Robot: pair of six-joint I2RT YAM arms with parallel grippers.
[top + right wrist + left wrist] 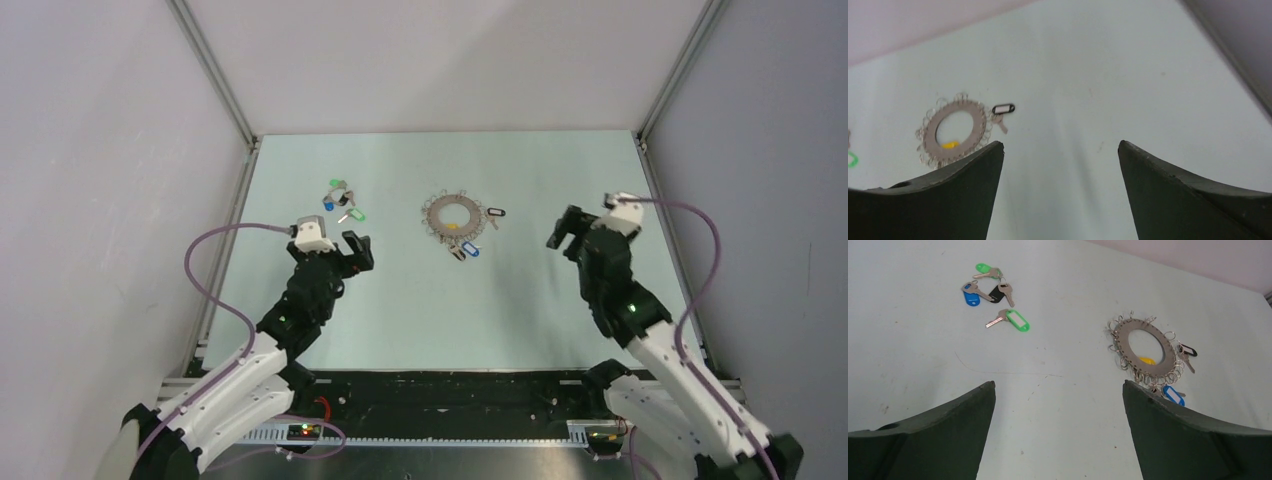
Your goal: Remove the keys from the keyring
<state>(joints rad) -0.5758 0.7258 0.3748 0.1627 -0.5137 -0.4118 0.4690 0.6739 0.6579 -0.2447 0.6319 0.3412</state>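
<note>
Currently we find the keyring (pixel 458 215) lying flat on the pale bench (pixel 420 320), roughly midway between the two arms and a little beyond their tips. Small wire loops fringe its rim, and we count three tags at it: a black-tagged key (pixel 495 212) on the side toward the right arm, a blue-tagged key (pixel 471 250) at its near edge, and a yellow tag (pixel 1147 360) showing through the wide hole. Whether each one hangs on a loop we cannot tell at this size. Off to the left, well apart from the ring, lie four loose keys (pixel 340 198) with green, blue and black tags; three huddle together and the fourth, green-tagged, lies just beside them toward the near side. The left end effector (pixel 355 250) hovers above the bench near that cluster, its jaws spread wide and holding nothing. The right end effector (pixel 566 232) hangs over the right part of the bench, well apart from the ring, its jaws likewise wide apart and empty. Neither touches a key or the ring.
</note>
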